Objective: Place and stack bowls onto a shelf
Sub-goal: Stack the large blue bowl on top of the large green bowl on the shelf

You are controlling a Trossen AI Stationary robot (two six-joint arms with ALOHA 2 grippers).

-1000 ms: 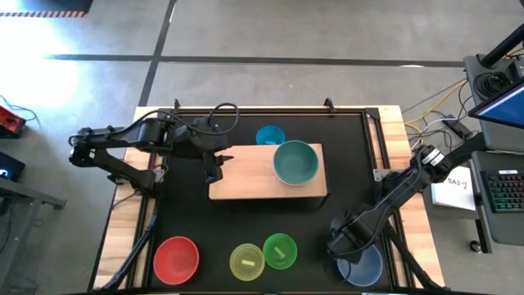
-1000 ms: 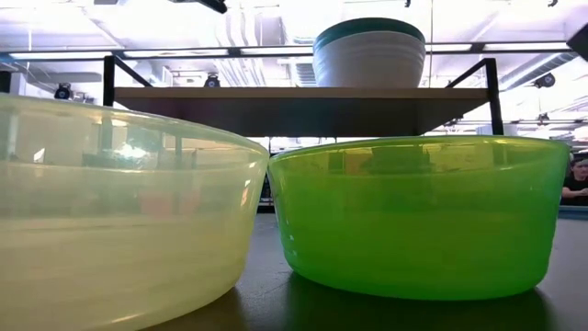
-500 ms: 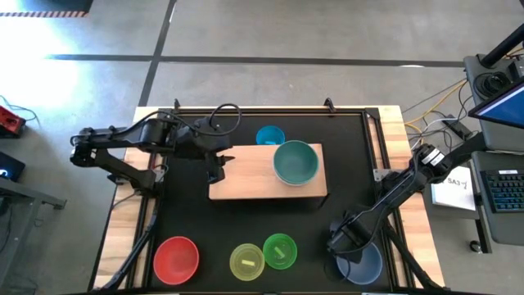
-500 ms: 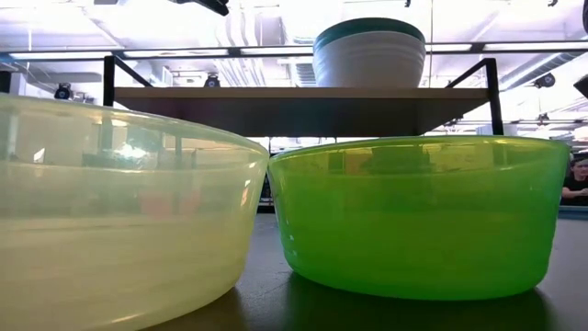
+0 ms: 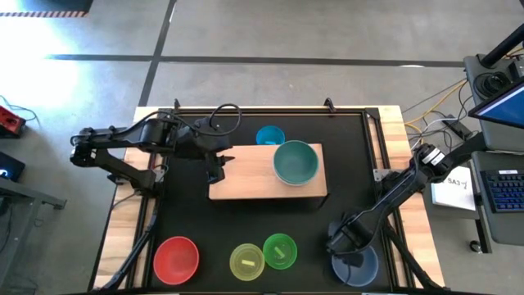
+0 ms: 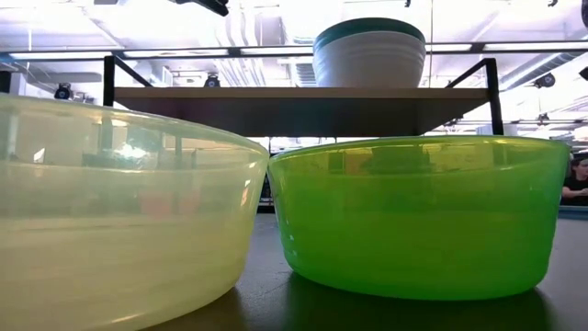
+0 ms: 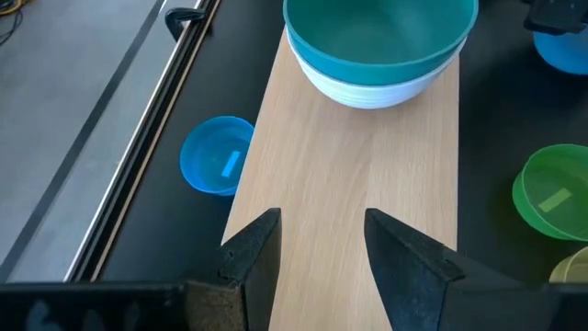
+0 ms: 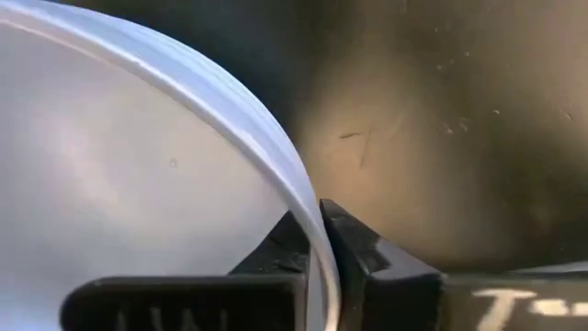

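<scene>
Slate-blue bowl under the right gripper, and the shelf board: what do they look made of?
The slate-blue bowl looks like thin, smooth plastic, slightly translucent: light glows through its wall, and the rim is a fine bright edge where the right gripper is shut on it. The shelf looks like pale wood or wood laminate with a matte finish: fine straight grain lines run along it, with no gloss.

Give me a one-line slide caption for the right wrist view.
Right gripper with its jaws shut on the rim of the slate-blue bowl, above the black mat.
</scene>
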